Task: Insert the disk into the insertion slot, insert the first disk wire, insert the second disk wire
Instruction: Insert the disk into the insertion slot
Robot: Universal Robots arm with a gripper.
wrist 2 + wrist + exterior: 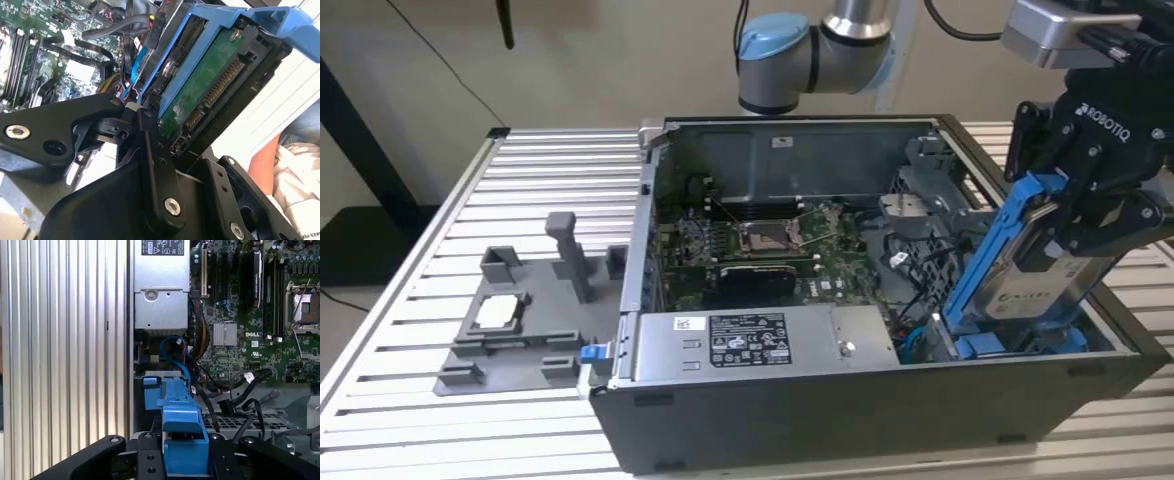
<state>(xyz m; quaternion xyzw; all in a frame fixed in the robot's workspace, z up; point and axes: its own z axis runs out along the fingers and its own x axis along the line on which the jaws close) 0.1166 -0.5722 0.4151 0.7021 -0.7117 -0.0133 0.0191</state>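
While the gripper (1075, 232) is gripping the disk (1025, 283) tightly between its part-open fingers, it is holding the blue-framed drive steeply tilted. The lower end is meeting the insertion slot (994, 347) at the exterior view's right of the computer case (854, 420), apparently so that the carrier is lining up with the bay's blue tabs.

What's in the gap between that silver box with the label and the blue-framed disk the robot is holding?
Loose cables, blue and black, lie between the silver box and the disk, as the exterior view shows.
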